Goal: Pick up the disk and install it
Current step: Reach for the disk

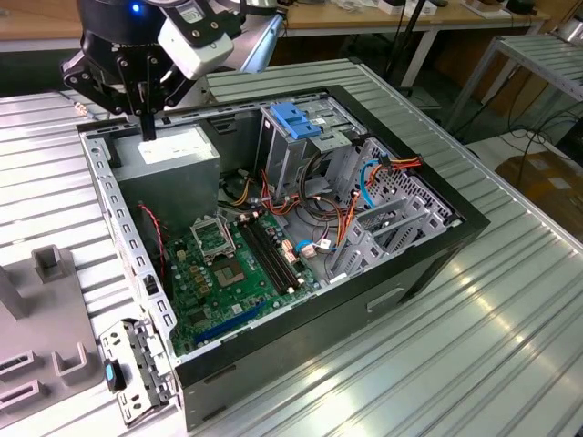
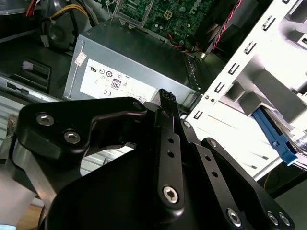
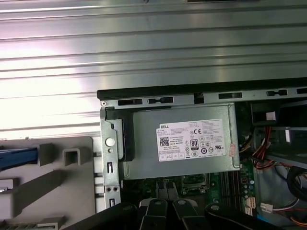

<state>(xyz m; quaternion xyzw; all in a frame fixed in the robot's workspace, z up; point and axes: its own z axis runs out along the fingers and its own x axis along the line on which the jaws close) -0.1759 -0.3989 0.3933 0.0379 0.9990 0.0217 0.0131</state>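
The claw point(image 1: 147, 126) is narrow, its fingers together and holding nothing, above the grey power supply point(image 1: 173, 150) in the open case point(image 1: 301, 355). The disk point(image 3: 17, 156), known by its blue rail, waits well apart in the grey holder point(image 3: 72, 201) beside the case, probably kept there for easy grasping. The exterior view adds the drive cage point(image 1: 296, 137).

**Labels: one large sticker, fine print unreadable**

A white sticker point(image 3: 196, 140) lies flat on the grey box point(image 3: 139, 153). It carries a short bold heading, a square scan code, rows of fine print, a square badge with a large number, and a row of round and lettered approval marks. The fine print is too small to read. In the second wrist view a small sticker point(image 2: 80, 58) sits at the box's corner, unreadable. A small white tag point(image 3: 271, 116) sits on a black part beside the box, with nothing legible. Markings on the board point(image 1: 228, 273) are too small to tell.
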